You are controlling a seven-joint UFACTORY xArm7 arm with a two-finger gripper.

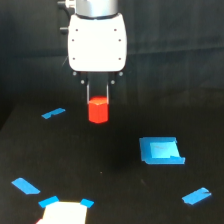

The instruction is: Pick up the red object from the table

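The red object (98, 110) hangs between the two thin fingers of the gripper (98, 98), near the middle of the exterior view and a little toward its left. From where I stand I cannot tell if its base still touches the table (115, 190) or sits just clear of it; the black surface gives no shadow to judge by.

There is open black table all round it. The nearest marks are a small strip of blue tape (53, 113) toward the view's left and a flat blue square (161, 151) lower down toward the view's right, both apart from the block. Further down lie another tape piece (25, 185) at the left, one (196, 196) at the right, and a white patch (64, 212) with blue corners, cut off by the bottom edge.

The arm above the white gripper body (96, 42) runs out of the top of the picture. The background is dark and shows nothing clearly.

The fingers stand narrow, closed against the sides of the red block's upper part, its lower half showing below them.
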